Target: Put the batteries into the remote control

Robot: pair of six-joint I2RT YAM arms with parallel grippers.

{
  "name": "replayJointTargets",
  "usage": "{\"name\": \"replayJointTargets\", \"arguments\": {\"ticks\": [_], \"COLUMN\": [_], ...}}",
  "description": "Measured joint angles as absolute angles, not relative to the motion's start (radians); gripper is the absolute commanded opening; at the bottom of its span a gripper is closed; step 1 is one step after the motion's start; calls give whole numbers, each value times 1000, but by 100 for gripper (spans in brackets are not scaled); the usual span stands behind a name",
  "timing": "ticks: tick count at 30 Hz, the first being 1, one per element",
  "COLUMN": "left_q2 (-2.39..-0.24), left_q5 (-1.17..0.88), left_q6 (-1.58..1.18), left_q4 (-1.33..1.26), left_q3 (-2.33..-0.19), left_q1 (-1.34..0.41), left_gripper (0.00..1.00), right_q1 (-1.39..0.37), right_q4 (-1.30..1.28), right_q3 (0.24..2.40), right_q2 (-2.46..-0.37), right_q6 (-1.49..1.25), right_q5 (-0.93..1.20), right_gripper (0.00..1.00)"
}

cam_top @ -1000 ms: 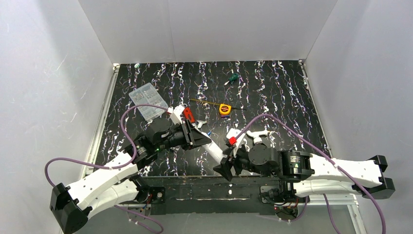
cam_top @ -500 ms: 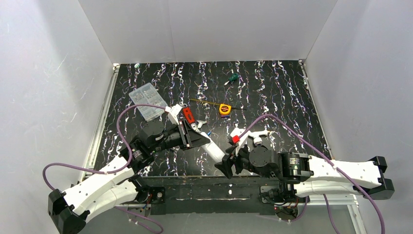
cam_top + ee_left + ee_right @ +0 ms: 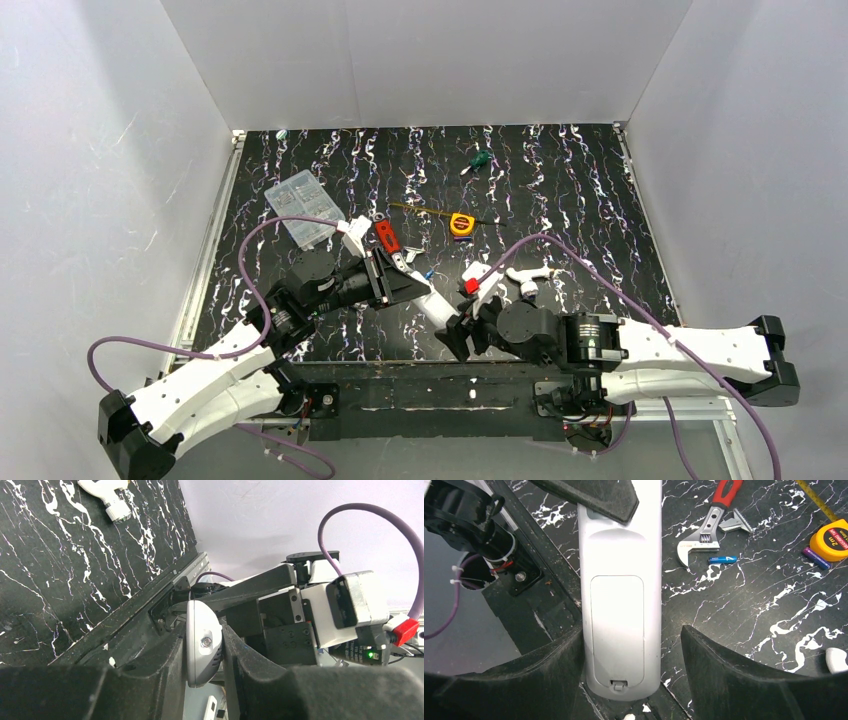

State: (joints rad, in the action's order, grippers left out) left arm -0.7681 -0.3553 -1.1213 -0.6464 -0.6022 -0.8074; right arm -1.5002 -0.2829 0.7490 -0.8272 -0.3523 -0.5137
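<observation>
Right wrist view: I am seeing the remote control (image 3: 619,605) held over the table's (image 3: 749,610) near edge, back up, battery cover (image 3: 618,625) closed. The left gripper (image 3: 202,630) is clamping one end of it. The right gripper (image 3: 631,630) is straddling the other end, jaws apart. I am judging it light, stiff and slick, best taken by the long edges. A battery (image 3: 723,559) is lying beside the wrench (image 3: 704,535).

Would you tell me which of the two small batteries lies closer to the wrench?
The blue battery, lying close by the head of the wrench; the purplish battery lies farther off, beside the yellow tape measure.
</observation>
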Motion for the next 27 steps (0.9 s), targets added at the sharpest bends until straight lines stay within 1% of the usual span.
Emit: {"name": "replayJointTargets", "arguments": {"ticks": [6, 16, 17, 19, 21, 24, 27], "left_q2": [-767, -763, -763, -763, -763, -763, -763], "left_q5": [-347, -333, -333, -332, -331, -331, -330], "left_q6": [-1129, -1150, -1153, -1159, -1164, -1168, -1177], "left_q4": [-653, -667, -669, -674, -675, -675, -680], "left_q3": [-602, -602, -602, -601, -601, -599, -598], "left_q1": [-807, -807, -807, -807, -807, -807, -807], "left_gripper": [0, 1, 3, 12, 25, 38, 50], "right_q1": [-1501, -1501, -1501, -1501, -1501, -1501, -1501], "right_q4": [-282, -273, -272, -270, -269, -268, -260], "right_q3": [749, 749, 749, 749, 749, 749, 749], "right_q2": [-874, -862, -858, -855, -854, -854, -854], "right_q6": [-341, -338, -337, -334, -333, -332, -329], "right_q5": [-514, -513, -513, -509, -506, -500, -480], "right_gripper": [70, 47, 45, 37, 27, 10, 5]}}
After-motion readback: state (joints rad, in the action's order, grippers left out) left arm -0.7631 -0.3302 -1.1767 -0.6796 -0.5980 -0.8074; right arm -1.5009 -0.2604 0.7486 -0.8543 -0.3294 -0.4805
